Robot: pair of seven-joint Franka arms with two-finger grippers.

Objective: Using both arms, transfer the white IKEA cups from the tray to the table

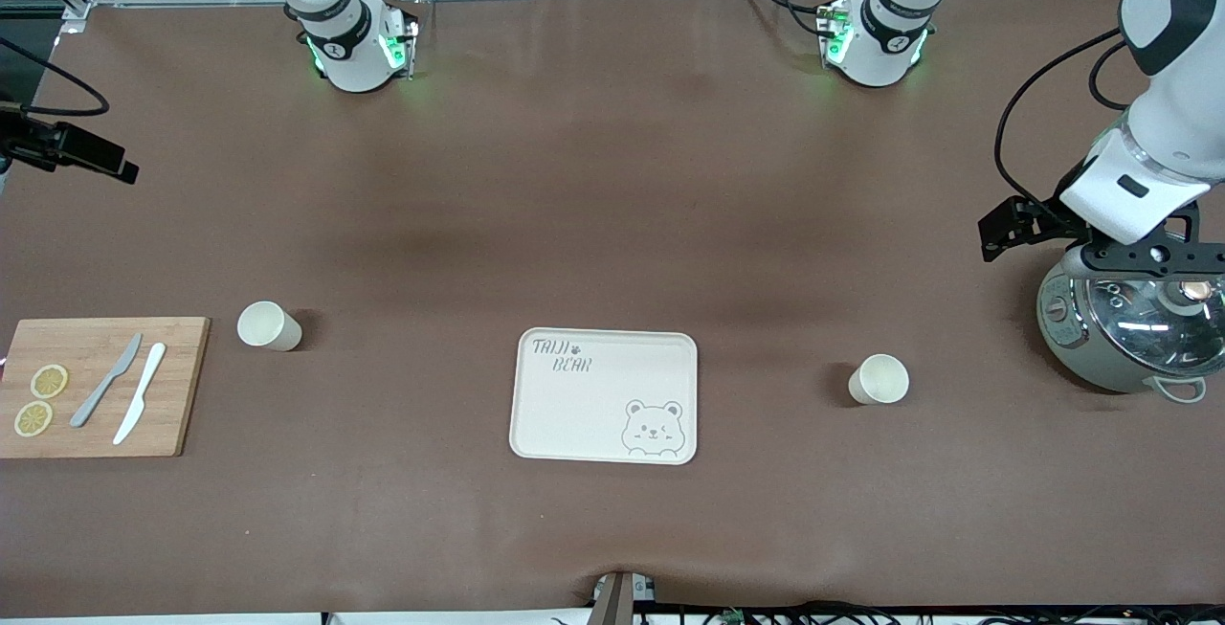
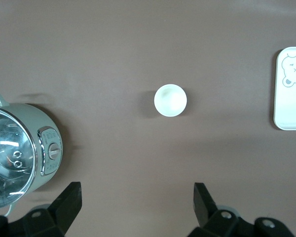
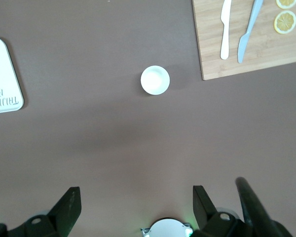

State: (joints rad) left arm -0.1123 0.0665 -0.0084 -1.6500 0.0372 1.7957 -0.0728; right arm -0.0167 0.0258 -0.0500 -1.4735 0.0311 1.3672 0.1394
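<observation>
Two white IKEA cups stand upright on the brown table, one on each side of the cream bear tray (image 1: pixel 605 395). One cup (image 1: pixel 268 325) is toward the right arm's end, beside a cutting board. The other cup (image 1: pixel 879 379) is toward the left arm's end, near a cooker. My left gripper (image 2: pixel 137 195) hangs open and empty high over the table, with its cup (image 2: pixel 170 100) below it. High over the table too, my right gripper (image 3: pixel 136 197) is open and empty above its cup (image 3: pixel 155 80). In the front view the left arm's hand (image 1: pixel 1139 189) shows above the cooker.
A wooden cutting board (image 1: pixel 96 386) with two knives and lemon slices lies at the right arm's end. A grey-green cooker with a glass lid (image 1: pixel 1134 328) stands at the left arm's end. The arm bases (image 1: pixel 354 46) (image 1: pixel 876 36) stand along the table's edge farthest from the front camera.
</observation>
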